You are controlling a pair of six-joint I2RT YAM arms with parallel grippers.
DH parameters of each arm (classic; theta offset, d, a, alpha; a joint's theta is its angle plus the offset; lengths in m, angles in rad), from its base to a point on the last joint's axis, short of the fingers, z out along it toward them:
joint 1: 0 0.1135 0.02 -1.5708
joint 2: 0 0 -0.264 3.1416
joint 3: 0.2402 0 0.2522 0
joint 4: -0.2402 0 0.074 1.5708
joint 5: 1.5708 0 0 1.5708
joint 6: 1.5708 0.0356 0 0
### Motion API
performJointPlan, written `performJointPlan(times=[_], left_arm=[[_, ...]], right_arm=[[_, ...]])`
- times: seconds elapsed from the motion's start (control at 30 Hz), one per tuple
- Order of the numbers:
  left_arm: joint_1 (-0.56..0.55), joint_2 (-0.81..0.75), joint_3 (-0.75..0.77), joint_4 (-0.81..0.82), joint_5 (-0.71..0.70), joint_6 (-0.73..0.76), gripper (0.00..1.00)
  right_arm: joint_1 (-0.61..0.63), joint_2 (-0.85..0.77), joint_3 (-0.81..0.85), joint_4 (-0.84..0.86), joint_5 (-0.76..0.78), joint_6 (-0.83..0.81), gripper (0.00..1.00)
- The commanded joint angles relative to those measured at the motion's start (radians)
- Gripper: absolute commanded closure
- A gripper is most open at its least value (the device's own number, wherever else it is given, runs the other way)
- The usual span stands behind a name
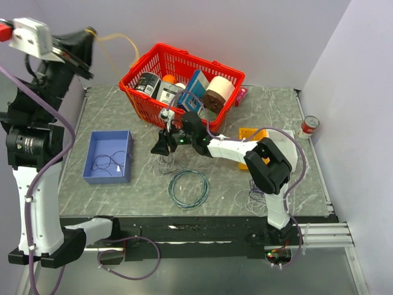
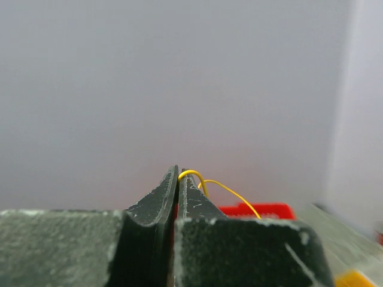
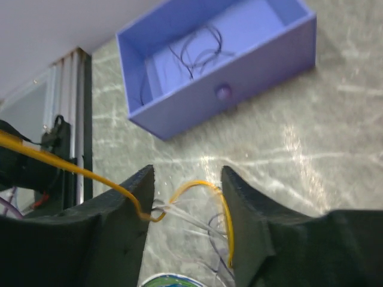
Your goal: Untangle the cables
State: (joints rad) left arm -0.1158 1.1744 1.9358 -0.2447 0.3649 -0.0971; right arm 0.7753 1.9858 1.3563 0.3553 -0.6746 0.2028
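Looks like the pull-apart step: left gripper (image 2: 178,179) pinches the yellow cable (image 2: 230,191) high left of the red basket (image 1: 142,99), right gripper (image 3: 188,174) sits spread around the cables (image 3: 181,213) in front of it and probably needs to clamp next.

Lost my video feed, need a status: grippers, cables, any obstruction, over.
Left gripper shut on yellow cable, raised high. Right gripper open, jaws straddling yellow and white strands at the tangle. Teal cable ring close beside tangle.
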Motion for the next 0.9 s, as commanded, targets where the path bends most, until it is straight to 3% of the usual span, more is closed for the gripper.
performJointPlan(times=[0.0, 0.17, 0.33, 0.5, 0.63, 0.83, 0.87], left_arm=[[-0.001, 0.027, 0.089, 0.105, -0.356, 0.150, 0.99], [-0.001, 0.089, 0.245, 0.145, -0.401, 0.191, 0.99], [-0.001, 0.148, 0.403, 0.185, -0.406, 0.244, 0.99], [-0.001, 0.127, 0.361, 0.171, -0.406, 0.252, 0.99], [-0.001, 0.120, 0.315, 0.272, -0.445, 0.365, 0.99], [-0.001, 0.062, 0.185, 0.141, -0.325, 0.353, 0.99], [-0.001, 0.048, 0.166, 0.119, -0.292, 0.347, 0.99]], right_arm=[[0.007, 0.001, 0.020, -0.021, 0.020, -0.045, 0.55], [0.010, 0.057, 0.012, -0.064, 0.046, -0.054, 0.59], [0.010, 0.079, -0.016, -0.091, 0.056, -0.069, 0.53], [0.010, 0.061, -0.043, -0.107, 0.076, -0.095, 0.48], [0.010, 0.028, -0.056, -0.136, 0.084, -0.121, 0.45], [0.019, -0.157, -0.103, -0.174, 0.102, -0.193, 0.16], [0.021, -0.188, -0.105, -0.199, 0.102, -0.212, 0.06]])
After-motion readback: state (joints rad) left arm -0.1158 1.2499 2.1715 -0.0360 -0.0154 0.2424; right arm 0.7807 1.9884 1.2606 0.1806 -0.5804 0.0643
